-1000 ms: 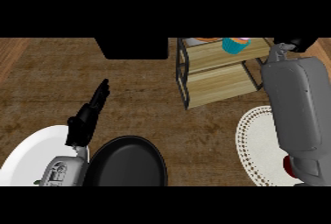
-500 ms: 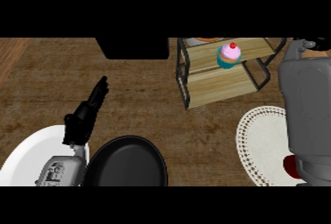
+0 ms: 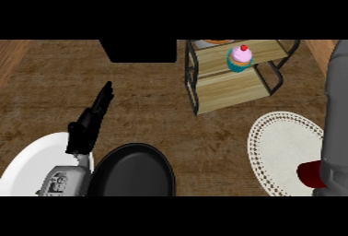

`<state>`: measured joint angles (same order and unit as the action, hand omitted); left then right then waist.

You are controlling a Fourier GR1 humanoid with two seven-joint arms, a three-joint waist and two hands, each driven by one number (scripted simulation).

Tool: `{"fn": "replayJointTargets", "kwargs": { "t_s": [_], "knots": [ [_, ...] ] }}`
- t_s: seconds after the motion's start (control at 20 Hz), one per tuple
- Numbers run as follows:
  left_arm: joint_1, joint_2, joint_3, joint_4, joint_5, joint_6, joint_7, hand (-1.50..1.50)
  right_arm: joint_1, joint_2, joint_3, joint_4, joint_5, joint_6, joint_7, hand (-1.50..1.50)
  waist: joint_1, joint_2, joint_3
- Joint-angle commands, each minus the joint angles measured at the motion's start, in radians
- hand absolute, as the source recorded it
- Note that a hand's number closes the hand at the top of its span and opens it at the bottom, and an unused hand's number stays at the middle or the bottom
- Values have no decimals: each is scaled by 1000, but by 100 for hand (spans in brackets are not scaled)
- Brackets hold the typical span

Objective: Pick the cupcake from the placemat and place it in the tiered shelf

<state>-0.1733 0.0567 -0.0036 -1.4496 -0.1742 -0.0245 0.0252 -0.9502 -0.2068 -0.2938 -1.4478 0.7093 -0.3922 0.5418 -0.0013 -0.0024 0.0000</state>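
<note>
Right arm pulled back off frame right, its robot hand unseen; pink-frosted cupcake with cherry [image 3: 239,58] sits on wooden tiered shelf [image 3: 231,85], placement looks done; left robot hand [image 3: 92,120] rests open at left.

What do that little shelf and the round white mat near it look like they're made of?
The tiered shelf looks like pale wooden boards, with visible grain, held in a thin black frame that is probably metal. The placemat looks like off-white cloth or crocheted lace, judging by the openwork dotted border around its rim; it could also be paper, like a doily. Both look matte, with no shine.
</note>
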Motion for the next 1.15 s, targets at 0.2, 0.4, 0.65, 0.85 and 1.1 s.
{"fn": "replayJointTargets", "kwargs": {
  "t_s": [0.2,0.4,0.65,0.85,1.1],
  "knots": [
    [-8,-14,-10,-17,-1,5,37,0,7,-135,-141,-174,-62,41,192,-150,-7,-2,0],
    [-12,33,41,-3,28,-19,19,0,102,-221,-242,-278,-156,208,372,-150,-30,-8,0],
    [4,38,44,-20,24,-13,22,0,263,-388,-414,-314,-377,432,348,-150,-32,-6,2],
    [32,30,31,23,12,-16,-34,0,455,-432,-557,-334,-504,544,226,-150,-31,-2,2],
    [16,23,37,77,13,-12,-89,0,535,-555,-759,-216,-706,718,170,-150,-28,-1,1]
  ]
}}
